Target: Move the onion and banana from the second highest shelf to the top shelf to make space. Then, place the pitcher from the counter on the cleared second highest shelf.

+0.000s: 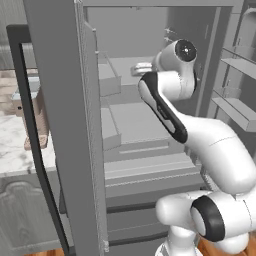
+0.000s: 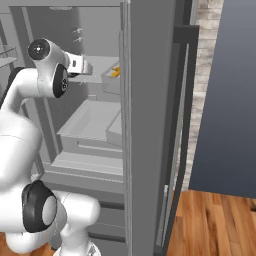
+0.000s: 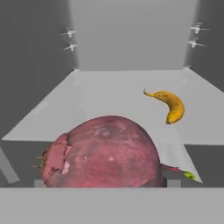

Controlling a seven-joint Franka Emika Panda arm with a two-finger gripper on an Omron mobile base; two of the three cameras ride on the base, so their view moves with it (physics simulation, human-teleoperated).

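The dark-red onion (image 3: 105, 153) looms close in the hand view, seated between my gripper's (image 3: 106, 183) two fingertips, which press its left and right flanks. It hangs in front of the front lip of a light-grey fridge shelf (image 3: 109, 96). The yellow banana (image 3: 171, 106) lies farther back on that shelf, to the right. From the right base view my gripper (image 2: 89, 67) reaches into the upper fridge beside the banana (image 2: 116, 72). I cannot tell whether this slab is the top shelf or the second highest. The pitcher is out of view.
The open fridge door (image 1: 65, 125) stands upright at the left, the other door's edge (image 2: 150, 125) close in the right base view. Door bins (image 1: 235, 105) line the right side. The marble counter (image 1: 15, 145) with a brown object (image 1: 37, 120) lies beyond the door. Lower shelves (image 1: 140, 170) sit below.
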